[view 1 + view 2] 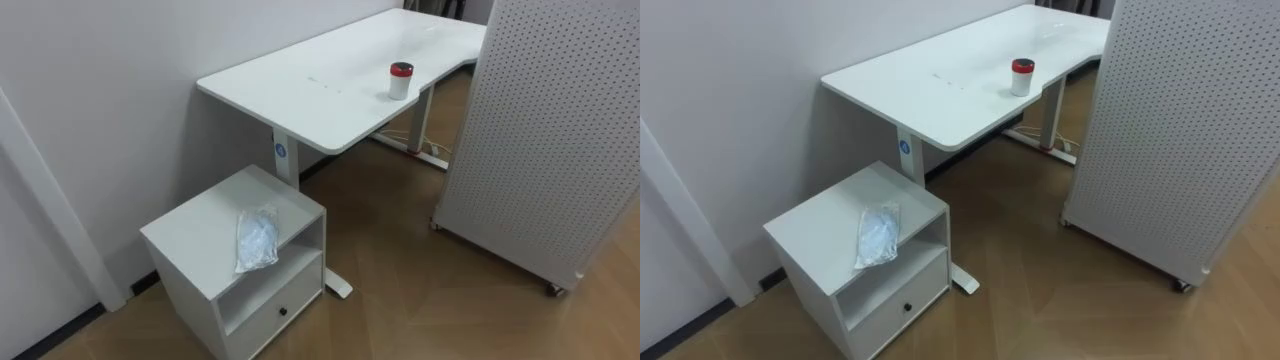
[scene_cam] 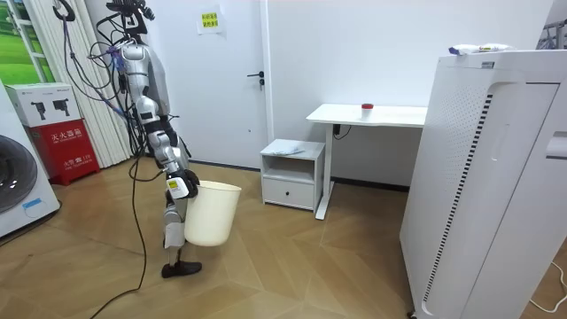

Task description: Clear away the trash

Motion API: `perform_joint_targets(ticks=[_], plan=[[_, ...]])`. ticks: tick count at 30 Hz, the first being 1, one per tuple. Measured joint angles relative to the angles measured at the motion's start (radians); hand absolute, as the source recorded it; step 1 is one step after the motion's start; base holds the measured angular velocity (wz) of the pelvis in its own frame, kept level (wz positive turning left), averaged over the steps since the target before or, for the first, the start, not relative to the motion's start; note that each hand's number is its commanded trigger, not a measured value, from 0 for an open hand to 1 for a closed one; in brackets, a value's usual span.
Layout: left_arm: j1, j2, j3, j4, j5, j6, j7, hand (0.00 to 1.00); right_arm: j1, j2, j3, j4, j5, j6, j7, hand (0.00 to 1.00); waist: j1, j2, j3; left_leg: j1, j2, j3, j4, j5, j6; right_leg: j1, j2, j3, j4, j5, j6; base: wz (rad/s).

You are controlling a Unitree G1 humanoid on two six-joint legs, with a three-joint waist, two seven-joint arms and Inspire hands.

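The room is looking like an office-style test space: a white desk [image 1: 330, 85] is standing against a bare wall [image 1: 120, 100], a small drawer cabinet [image 1: 200, 235] is sitting beside it, a perforated partition [image 1: 545, 140] on castors is closing one side, and a washing machine [image 2: 22, 186] is showing at the room view's left.

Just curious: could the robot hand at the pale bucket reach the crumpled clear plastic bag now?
Probably not: wooden floor lies between the robot hand and the small white cabinet bearing the crumpled clear plastic bag; nothing blocks the way.
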Motion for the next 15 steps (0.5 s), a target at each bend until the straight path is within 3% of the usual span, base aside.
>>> perform_joint_targets(ticks=[15], plan=[[0.031, -0.002, 0.021, 0.000, 0.000, 0.016, 0.000, 0.00, -0.002, 0.000, 0.001, -0.004, -0.001, 0.024, -0.001, 1.00, 0.011, -0.019, -0.0055, -0.002, 0.002, 0.000, 0.004, -0.004, -0.004, 0.001, 0.001, -0.005, 0.000, -0.010, -0.008, 0.00]])
